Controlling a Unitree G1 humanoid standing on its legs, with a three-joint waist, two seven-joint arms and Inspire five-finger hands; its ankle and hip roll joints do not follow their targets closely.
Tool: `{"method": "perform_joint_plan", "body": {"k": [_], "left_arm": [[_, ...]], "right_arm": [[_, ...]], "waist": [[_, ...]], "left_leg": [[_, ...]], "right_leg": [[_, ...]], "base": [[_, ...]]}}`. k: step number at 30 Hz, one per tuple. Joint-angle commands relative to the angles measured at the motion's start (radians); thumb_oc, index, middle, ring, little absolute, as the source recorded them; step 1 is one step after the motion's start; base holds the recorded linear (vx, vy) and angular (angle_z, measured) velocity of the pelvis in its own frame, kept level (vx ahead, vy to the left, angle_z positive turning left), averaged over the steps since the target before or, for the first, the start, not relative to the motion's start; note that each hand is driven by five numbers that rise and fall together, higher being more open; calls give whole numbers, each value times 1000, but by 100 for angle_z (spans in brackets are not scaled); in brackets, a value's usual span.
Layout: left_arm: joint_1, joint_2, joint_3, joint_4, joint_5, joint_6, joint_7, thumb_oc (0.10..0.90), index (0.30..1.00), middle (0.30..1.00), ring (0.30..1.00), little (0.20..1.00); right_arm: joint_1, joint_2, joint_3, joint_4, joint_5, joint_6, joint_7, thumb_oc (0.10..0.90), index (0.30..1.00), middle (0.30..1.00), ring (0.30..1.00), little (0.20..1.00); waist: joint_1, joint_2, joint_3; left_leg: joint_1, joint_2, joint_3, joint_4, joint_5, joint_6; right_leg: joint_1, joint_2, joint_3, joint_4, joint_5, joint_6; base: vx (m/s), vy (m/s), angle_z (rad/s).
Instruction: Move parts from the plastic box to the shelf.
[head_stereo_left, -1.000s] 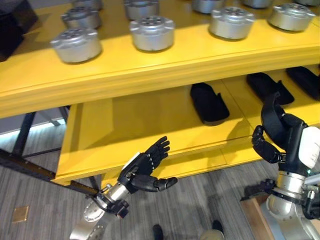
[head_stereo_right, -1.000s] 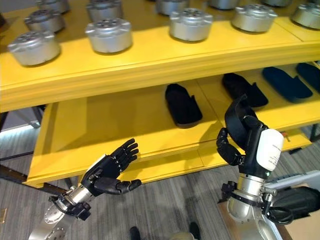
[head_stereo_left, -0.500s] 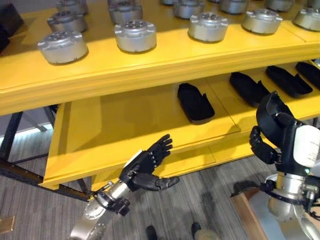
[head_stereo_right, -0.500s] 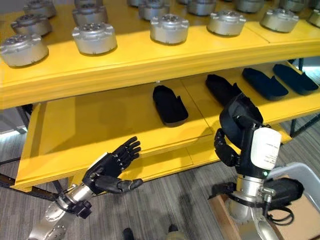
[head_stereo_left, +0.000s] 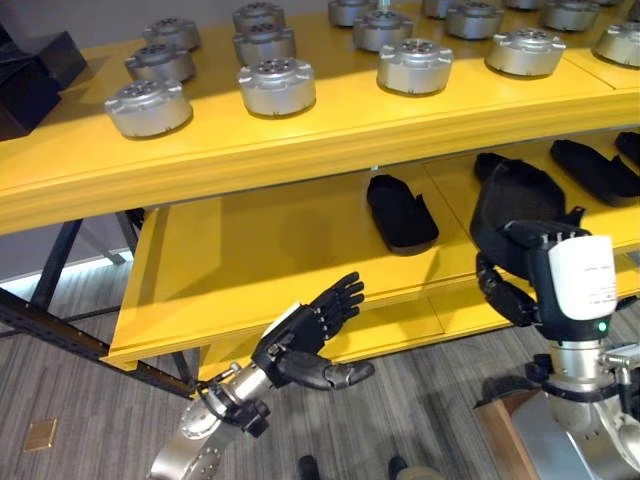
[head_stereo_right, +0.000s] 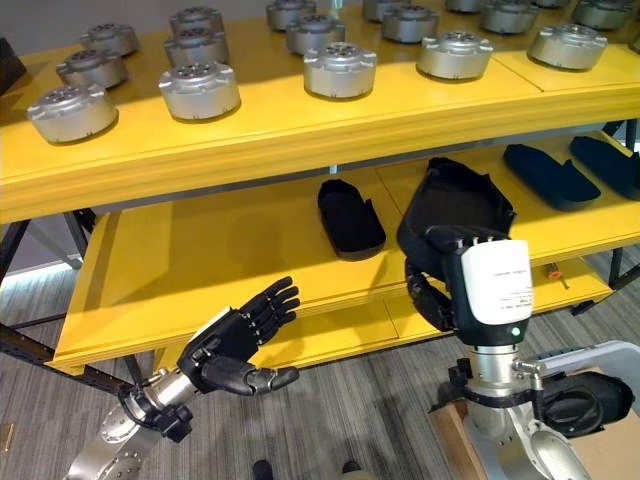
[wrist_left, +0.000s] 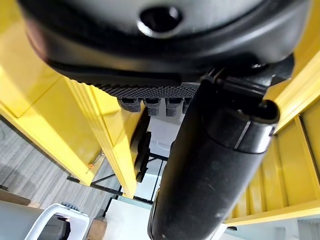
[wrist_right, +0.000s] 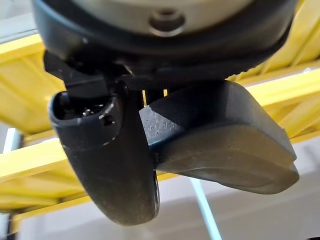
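Observation:
My right hand (head_stereo_right: 432, 298) is shut on a black moulded part (head_stereo_right: 455, 205) and holds it upright in front of the yellow shelf's lower board (head_stereo_left: 250, 250). In the right wrist view the part (wrist_right: 225, 135) lies clamped between thumb (wrist_right: 110, 160) and palm. Another black part (head_stereo_left: 400, 212) lies on the lower board just left of the held one, and more lie further right (head_stereo_right: 550, 175). My left hand (head_stereo_left: 305, 335) hovers open below the lower board's front edge, its fingers (wrist_left: 150, 105) straight and holding nothing.
The upper board (head_stereo_left: 300, 130) carries several round silver metal parts (head_stereo_left: 277, 85). Black boxes (head_stereo_left: 30, 85) stand at its far left. A pale plastic box rim (head_stereo_right: 610, 350) shows at the lower right. Grey floor lies under the shelf.
The view has shifted. My right hand has lifted the black part higher and closer to the lower board. The left hand keeps its open pose.

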Motion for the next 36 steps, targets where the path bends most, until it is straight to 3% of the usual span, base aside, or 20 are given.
{"method": "perform_joint_plan", "body": {"k": [1, 3, 4, 5, 6, 7, 8, 10, 13, 18, 23, 26, 29, 34, 36], "left_arm": [[-52, 24, 68, -73, -58, -87, -8, 900, 1000, 1000, 1000, 1000], [-56, 25, 68, -74, -60, -89, -9, 900, 1000, 1000, 1000, 1000], [-59, 16, 58, -73, -67, -85, -19, 900, 1000, 1000, 1000, 1000], [-57, 15, 55, -71, -68, -87, -18, 900, 1000, 1000, 1000, 1000], [-55, 16, 51, -71, -65, -91, -12, 900, 1000, 1000, 1000, 1000], [-63, 15, 45, -68, -74, -93, -9, 900, 1000, 1000, 1000, 1000], [-75, 9, 34, -58, -83, -100, -6, 900, 1000, 1000, 1000, 1000], [-88, 12, 24, -49, -105, -100, -38, 900, 1000, 1000, 1000, 1000], [-77, 20, 21, -39, -116, -107, -48, 900, 1000, 1000, 1000, 1000], [-49, 28, 40, -39, -125, -101, -50, 900, 1000, 1000, 1000, 1000], [-48, 28, 35, -38, -115, -105, -46, 900, 1000, 1000, 1000, 1000], [-46, 29, 22, -39, -102, -104, -27, 900, 1000, 1000, 1000, 1000], [-41, 31, 22, -28, -99, -102, -26, 900, 1000, 1000, 1000, 1000], [-35, 31, 24, -19, -105, -97, -42, 900, 1000, 1000, 1000, 1000], [-33, 32, 15, -17, -82, -107, -41, 900, 1000, 1000, 1000, 1000]], "right_arm": [[-167, -56, -30, -151, -25, -74, -65, 400, 300, 300, 300, 300], [-176, -60, -23, -149, -31, -72, -65, 400, 300, 300, 300, 300], [-216, -67, 16, -131, -25, -78, -45, 400, 300, 300, 300, 300], [-226, -67, 28, -126, -23, -80, -40, 400, 300, 300, 300, 300], [-232, -69, 38, -123, -23, -85, -36, 400, 300, 300, 300, 300], [-230, -86, 33, -129, -27, -93, -44, 400, 300, 300, 300, 300], [-232, -106, 20, -127, -17, -103, -44, 400, 300, 300, 300, 300], [-233, -121, 6, -125, -26, -118, -43, 400, 300, 300, 300, 300], [-232, -108, 10, -138, -40, -123, -13, 400, 300, 300, 300, 300], [-252, -83, 56, -155, -70, -145, 27, 400, 300, 300, 300, 300], [-282, -83, 93, -145, -71, -138, 34, 400, 300, 300, 300, 300], [-324, -68, 151, -117, -60, -96, 54, 400, 300, 300, 300, 300], [-355, -31, 202, -67, -13, -36, 75, 400, 300, 300, 300, 300], [-375, -3, 237, -24, 9, -18, 72, 400, 300, 300, 300, 300], [-405, 29, 281, 21, -2, -1, 68, 400, 300, 300, 300, 300]], "waist": [[24, -71, -43], [28, -75, -42], [34, -77, -36], [30, -73, -39], [28, -69, -43], [25, -70, -43], [28, -64, -39], [27, -36, -42], [33, -23, -48], [67, -32, -60], [83, -40, -59], [115, -49, -58], [144, -53, -53], [160, -52, -47], [174, -47, -32]], "left_leg": [[0, -128, 83, 274, -315, 97], [-39, -118, 79, 328, -312, 91], [-41, -48, 86, 300, -289, 72], [-20, -30, 87, 240, -262, 63], [-4, 8, 86, 162, -210, 41], [-15, 70, 84, 91, -124, 2], [-30, 97, 69, 67, -95, -16], [2, 94, 70, 6, -89, -25], [28, 58, 62, -8, -114, -16], [47, 9, 62, -8, -157, 19], [50, -7, 60, -8, -169, 33], [52, -31, 52, -2, -185, 54], [53, -51, 56, 9, -196, 83], [47, -61, 69, 30, -207, 101], [43, -60, 82, 44, -213, 111]], "right_leg": [[-44, 69, 80, 4, -3, -42], [-55, 66, 80, 11, 1, -46], [-64, 55, 64, 37, -12, -47], [-64, 54, 60, 41, -19, -46], [-60, 51, 54, 41, -27, -43], [-45, 36, 52, 40, -37, -42], [-32, 15, 47, 45, -50, -39], [-31, -26, 11, 48, -56, -17], [-33, -53, -18, 39, -39, 6], [-35, -88, -53, 20, -15, 34], [-32, -104, -64, 13, -7, 45], [-27, -130, -86, 19, 0, 62], [-41, -156, -125, 85, -6, 66], [-61, -170, -164, 160, -12, 54], [-98, -166, -184, 251, -9, 49]], "base": [[-47, -46, 5], [-26, 22, 24], [41, 146, 36], [83, 254, 21], [108, 308, 18], [138, 423, 14], [123, 444, 25], [141, 564, 19], [140, 420, -9], [103, 210, 9], [55, 121, 21], [114, 212, 8], [111, 240, 21], [49, 104, 8], [33, 58, -19]]}}
